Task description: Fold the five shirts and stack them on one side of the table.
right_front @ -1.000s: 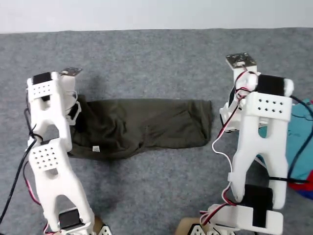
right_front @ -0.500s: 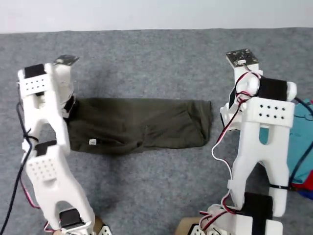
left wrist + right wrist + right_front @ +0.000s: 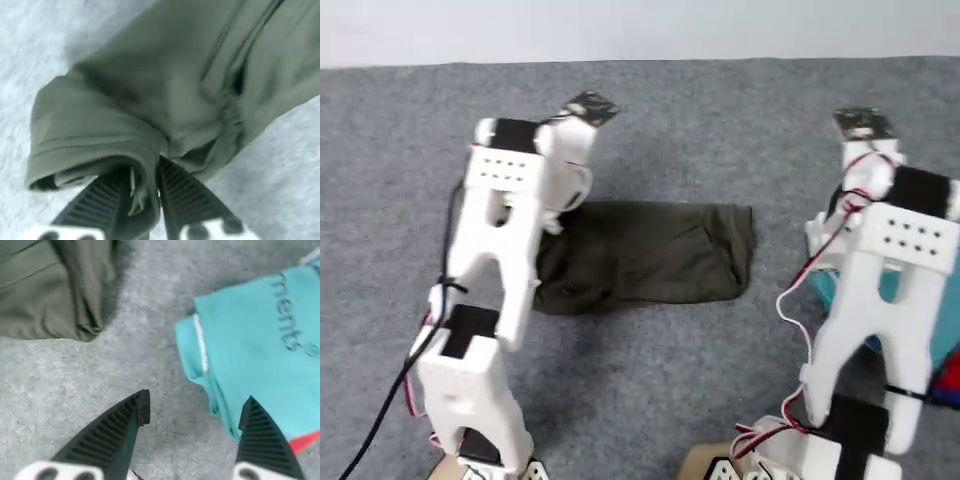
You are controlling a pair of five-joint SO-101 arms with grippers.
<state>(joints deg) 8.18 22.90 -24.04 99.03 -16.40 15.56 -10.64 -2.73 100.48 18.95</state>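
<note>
An olive green shirt [image 3: 650, 252] lies folded into a long strip across the middle of the grey table. My left gripper [image 3: 145, 192] is shut on the olive shirt's [image 3: 175, 85] left end, which is lifted and doubled over toward the right; in the high view the left arm [image 3: 515, 215] covers that end. A folded teal shirt [image 3: 255, 350] lies at the table's right side, partly under the right arm [image 3: 890, 260]. My right gripper [image 3: 195, 415] hangs open well above the carpet, between the olive shirt's right end [image 3: 55, 290] and the teal shirt's edge.
A red garment edge [image 3: 948, 378] shows beneath the teal shirt [image 3: 835, 290] at the far right. The grey carpet [image 3: 650, 380] covers the table. A white wall [image 3: 640, 30] runs along the back.
My left arm has swung to the right, carrying the olive shirt's left end over toward the middle. The right arm has shifted slightly to the right.
</note>
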